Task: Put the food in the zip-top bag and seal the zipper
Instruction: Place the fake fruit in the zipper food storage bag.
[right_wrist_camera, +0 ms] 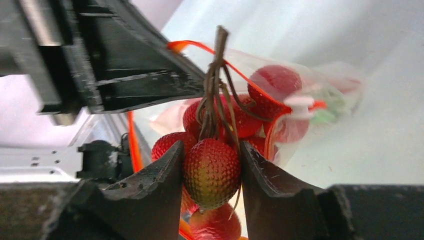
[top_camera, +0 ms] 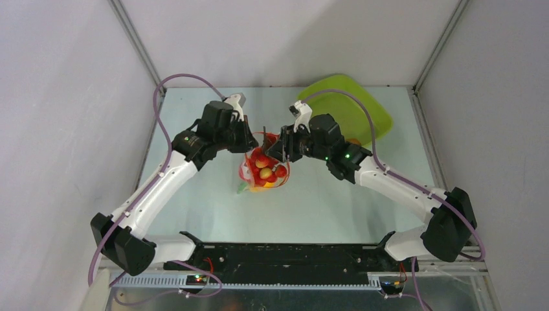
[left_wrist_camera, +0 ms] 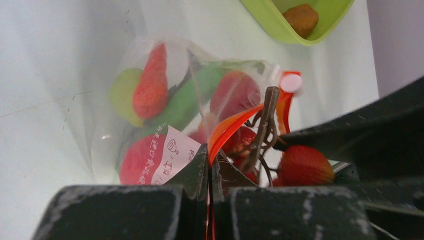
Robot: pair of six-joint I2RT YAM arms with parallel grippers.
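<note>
Two grips I see: left fingers (left_wrist_camera: 192, 172) pinched on zipper (left_wrist_camera: 232, 127) of zip-top bag (left_wrist_camera: 106, 134), right fingers (right_wrist_camera: 160, 175) clamped on red lychees (right_wrist_camera: 211, 172).

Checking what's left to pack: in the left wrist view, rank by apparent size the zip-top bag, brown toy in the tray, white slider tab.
zip-top bag
brown toy, despite sitting farther away
white slider tab
</note>
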